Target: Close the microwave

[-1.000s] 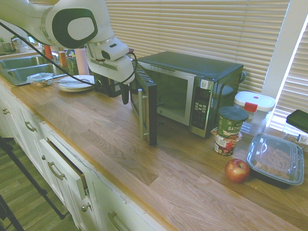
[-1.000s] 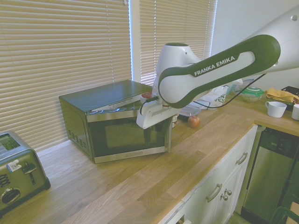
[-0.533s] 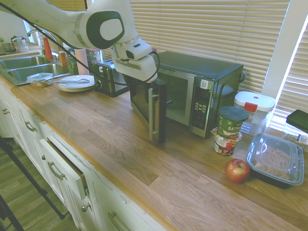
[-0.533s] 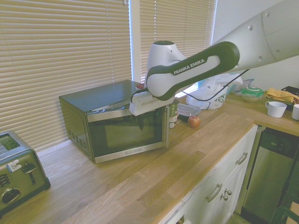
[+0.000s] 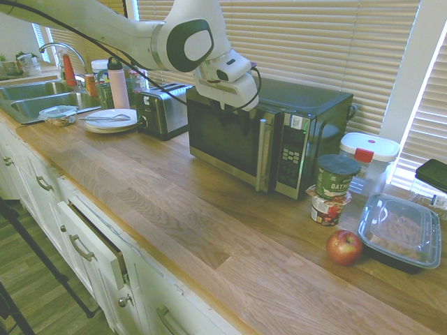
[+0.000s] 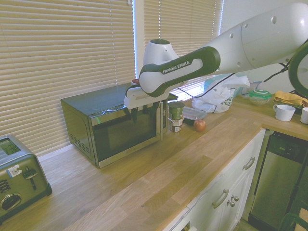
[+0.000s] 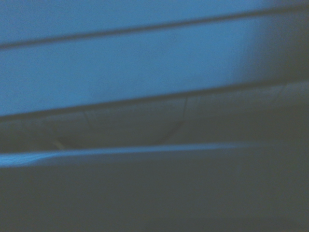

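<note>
One black microwave (image 5: 300, 98) (silver bar handle (image 5: 264, 155) upright), dark door (image 5: 223, 146) nearly flush, end effector (image 6: 144, 113) spread wide

Counts one microwave (image 5: 227, 139), one toaster (image 5: 162, 113), one apple (image 5: 344, 248), one pink bottle (image 5: 118, 88), one yellow cloth (image 6: 290, 98) and one green-lidded bowl (image 6: 260, 97) on the tabletop (image 5: 209, 230). Adds two stacked food tubs (image 5: 335, 176) and two white mugs (image 6: 284, 112). Includes two sink basins (image 5: 52, 105) and one pulled-out drawer (image 5: 98, 246). Makes more than one plate (image 5: 110, 118), exact number in the stack unclear.
</note>
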Controlling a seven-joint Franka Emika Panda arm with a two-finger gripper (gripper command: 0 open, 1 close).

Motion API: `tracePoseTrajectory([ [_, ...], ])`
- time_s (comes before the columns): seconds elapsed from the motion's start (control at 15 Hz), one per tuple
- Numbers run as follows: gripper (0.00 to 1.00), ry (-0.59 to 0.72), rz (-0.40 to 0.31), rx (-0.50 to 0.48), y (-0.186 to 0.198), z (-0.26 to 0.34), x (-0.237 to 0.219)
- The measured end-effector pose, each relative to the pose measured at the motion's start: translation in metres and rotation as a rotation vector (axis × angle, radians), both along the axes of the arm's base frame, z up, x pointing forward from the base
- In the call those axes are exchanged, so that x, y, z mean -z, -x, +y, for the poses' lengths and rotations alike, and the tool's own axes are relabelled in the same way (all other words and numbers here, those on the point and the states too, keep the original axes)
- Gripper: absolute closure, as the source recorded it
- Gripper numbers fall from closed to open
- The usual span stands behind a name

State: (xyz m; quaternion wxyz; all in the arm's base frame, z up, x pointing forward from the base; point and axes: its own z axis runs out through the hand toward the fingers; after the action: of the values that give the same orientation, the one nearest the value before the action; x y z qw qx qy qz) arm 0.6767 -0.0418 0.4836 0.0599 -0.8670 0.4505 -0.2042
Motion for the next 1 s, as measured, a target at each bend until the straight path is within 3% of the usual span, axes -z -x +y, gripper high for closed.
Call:
tracePoseTrajectory([
  [0.67,0.0,0.004,-0.051,-0.013,-0.001,0.008,-0.021],
  [0.73,0.0,-0.009,-0.06,-0.018,0.005,0.012,-0.018],
  [1.0,0.0,-0.023,0.022,-0.03,0.061,0.021,0.001],
])
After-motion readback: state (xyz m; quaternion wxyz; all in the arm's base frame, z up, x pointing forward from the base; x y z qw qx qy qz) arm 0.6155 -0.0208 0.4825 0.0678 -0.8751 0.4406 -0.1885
